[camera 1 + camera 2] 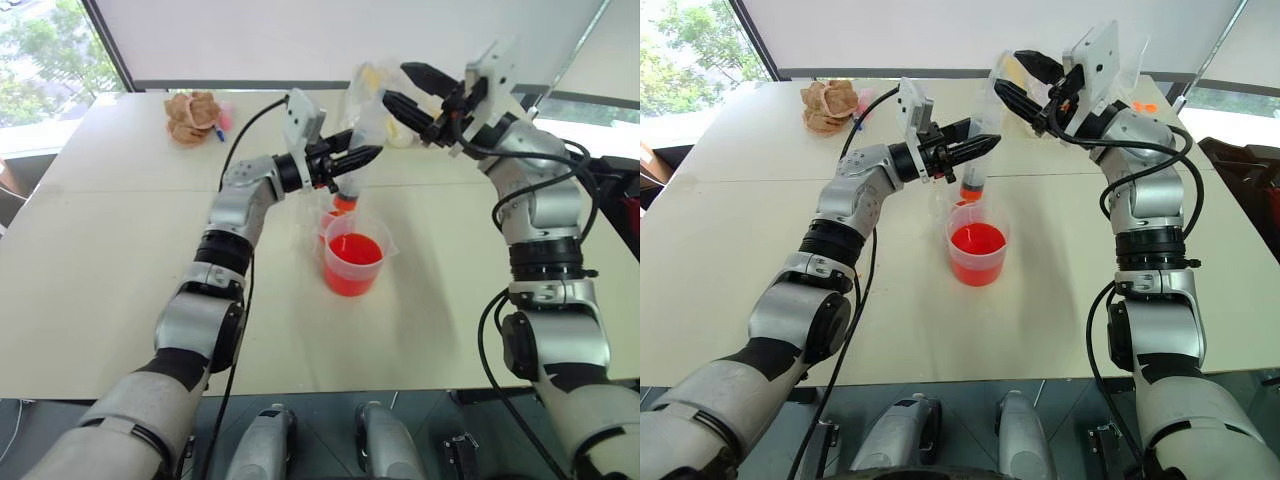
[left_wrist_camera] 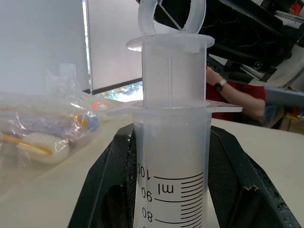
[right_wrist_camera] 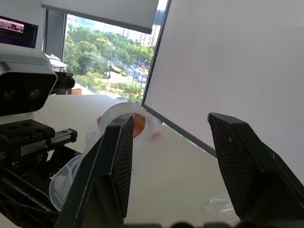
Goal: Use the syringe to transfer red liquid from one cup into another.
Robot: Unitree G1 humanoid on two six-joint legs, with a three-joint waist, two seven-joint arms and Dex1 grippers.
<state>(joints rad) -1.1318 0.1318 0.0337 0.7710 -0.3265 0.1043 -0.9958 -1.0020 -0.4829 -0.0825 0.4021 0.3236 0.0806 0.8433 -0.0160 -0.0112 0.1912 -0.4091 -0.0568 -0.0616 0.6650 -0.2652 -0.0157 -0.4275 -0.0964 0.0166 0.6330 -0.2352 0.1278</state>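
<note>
The syringe stands nearly upright in the air, and my left gripper is shut on its barrel. Its orange tip hangs just above the cups. The larger handled cup holds red liquid. The smaller cup stands right behind it, partly hidden, with some red in it. My right gripper is open, its fingertips close beside the syringe's plunger ring. The ring lies next to one finger, not between the two.
A brown crumpled object lies at the table's far left. A clear plastic bag of items sits at the far edge behind the syringe. A person's arm in a red sleeve is beyond the table. The beige table extends wide on both sides.
</note>
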